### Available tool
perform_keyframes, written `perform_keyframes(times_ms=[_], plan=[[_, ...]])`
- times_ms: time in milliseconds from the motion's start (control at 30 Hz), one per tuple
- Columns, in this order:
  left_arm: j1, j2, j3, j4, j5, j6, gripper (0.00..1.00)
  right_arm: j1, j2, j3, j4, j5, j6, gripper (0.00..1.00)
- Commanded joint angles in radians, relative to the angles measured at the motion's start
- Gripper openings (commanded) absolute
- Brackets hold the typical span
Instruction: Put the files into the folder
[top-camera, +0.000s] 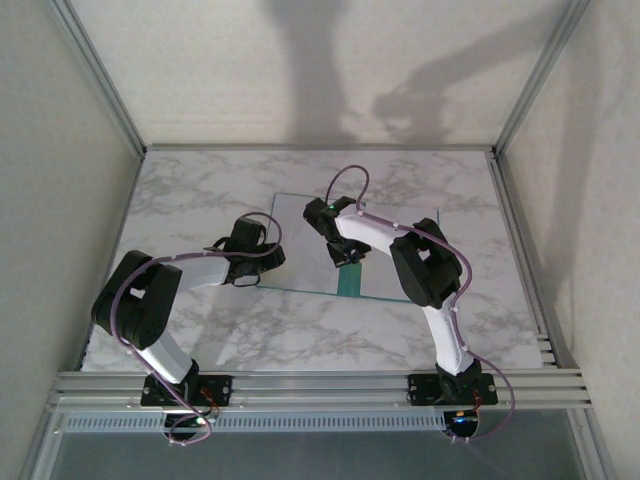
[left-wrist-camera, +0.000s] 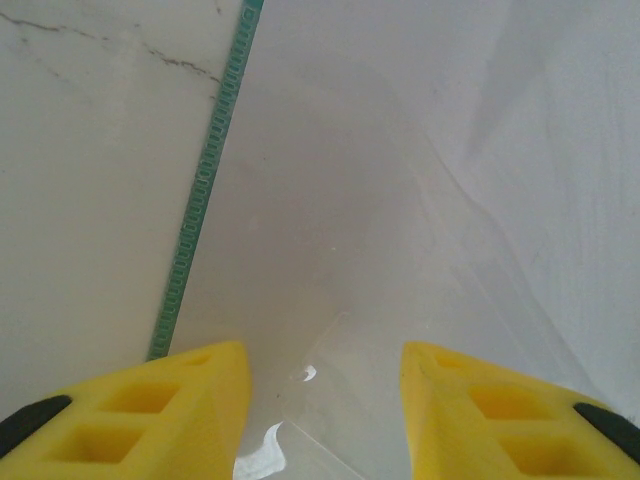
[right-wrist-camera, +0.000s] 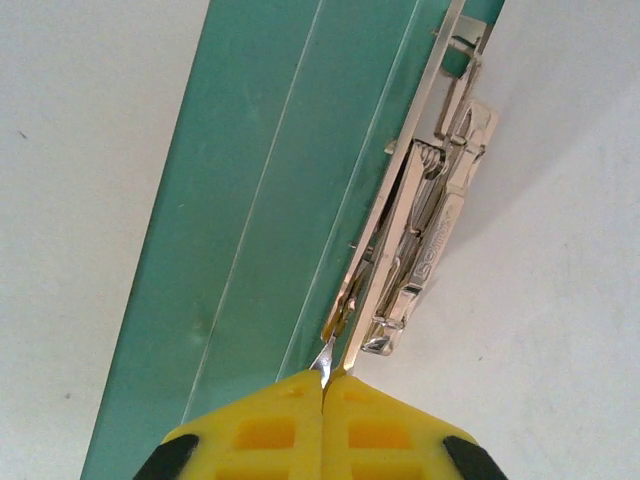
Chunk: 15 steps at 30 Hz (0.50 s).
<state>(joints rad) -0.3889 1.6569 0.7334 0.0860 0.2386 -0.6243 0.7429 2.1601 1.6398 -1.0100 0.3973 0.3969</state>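
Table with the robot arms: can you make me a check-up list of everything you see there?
surface: grey-veined white marble table.
job's things: teal folder lies flat mid-table; a clear sheet lies on it, count unclear; metal clip sits by its fold.
clutter: nothing seen.
grippers: left gripper open, fingers apart near the folder's left edge; right gripper shut on the clip's thin metal tip.
cables: purple cables loop along both arms.
surroundings: pale walls all round; metal rail at the near edge, holding the arm bases.
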Motion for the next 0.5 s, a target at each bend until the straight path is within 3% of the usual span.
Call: perform_keyframes(times_ms=[0,467], plan=[[0.003,0.063,-0.029,-0.082,0.007,0.008,0.45,-0.001,0.033,0.002,0.013,-0.060,-0.024,0.03],[0.003,0.077,-0.027,-0.078,0.006,0.009,0.45,-0.001,0.033,-0.043,-0.002,0.010,-0.043,0.01]])
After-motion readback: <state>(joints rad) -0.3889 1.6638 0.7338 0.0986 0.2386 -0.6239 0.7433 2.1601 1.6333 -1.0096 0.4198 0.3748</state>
